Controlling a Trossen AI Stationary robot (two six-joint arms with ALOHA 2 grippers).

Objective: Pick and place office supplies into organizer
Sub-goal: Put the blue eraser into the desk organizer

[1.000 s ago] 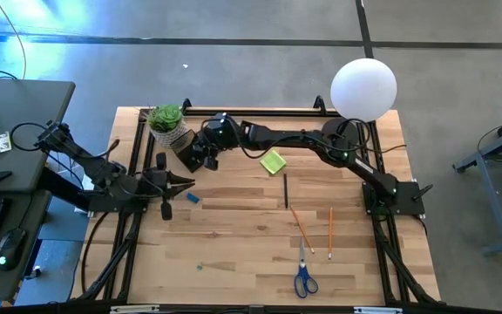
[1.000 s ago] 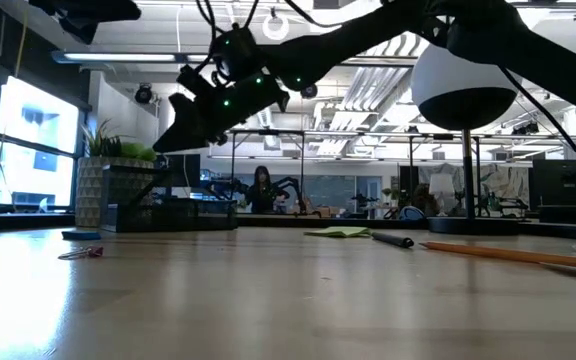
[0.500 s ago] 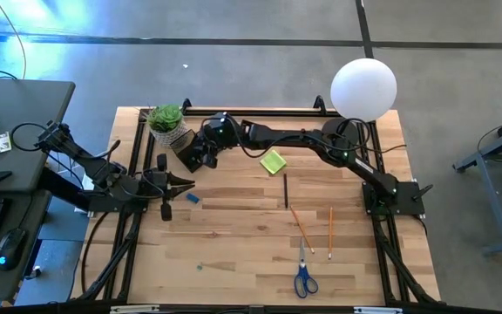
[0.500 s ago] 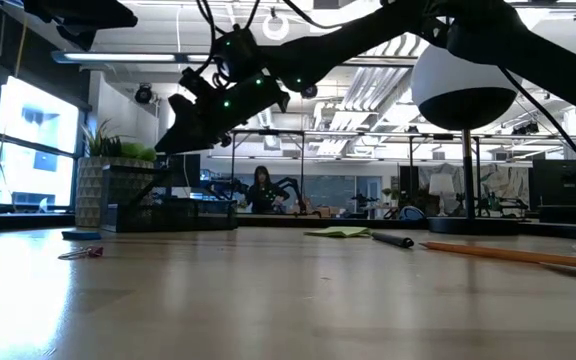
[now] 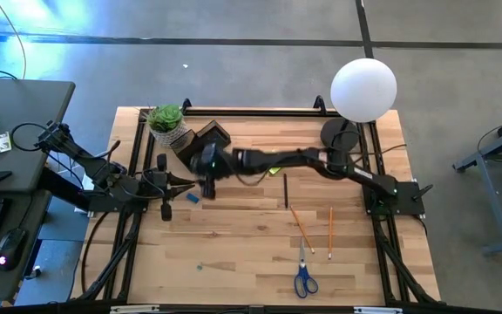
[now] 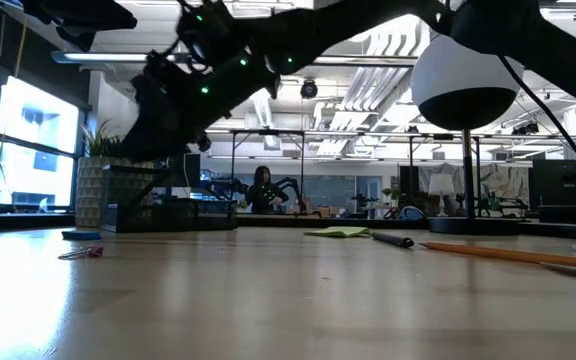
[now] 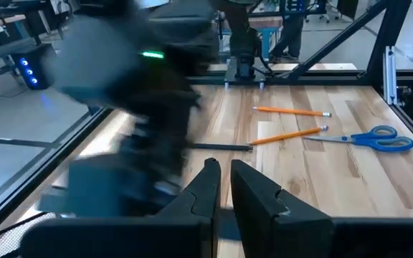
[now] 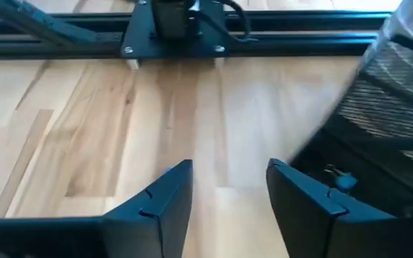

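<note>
**Right claw empty and open beside the organizer**

Your right claw [image 5: 204,166] hangs over the bench [image 5: 234,244], its fingers [image 8: 165,192] spread apart with nothing between them; the right wrist view shows only bare wood in the gap. Just beyond the claw, toward the far edge, sits the organizer [image 5: 206,137], a dark box, and beside that the potted plant [image 5: 167,122]. On the claw's near side, just beside it, lies the small blue piece [image 5: 193,198].

Your left claw [image 5: 184,182] waits close to the right one, on its left side, with its tips almost together and holding nothing; the left wrist view shows a narrow slot between its fingers [image 7: 205,188]. The two claws are near each other, and the blurred right arm fills much of the left wrist view.

Away to the right claw's right, along its own arm, the sticky-note pad is mostly hidden from above, but the low view shows it [image 6: 338,232] flat on the bench. Next to it lies a dark pen [image 5: 286,189]. Farther toward the front edge lie two pencils [image 5: 301,228] [image 5: 329,232] and the scissors [image 5: 304,277]; the left wrist view shows them too. The globe lamp [image 5: 363,88] stands at the far right corner, well apart.

The low view shows a person in the room behind the bench.
</note>
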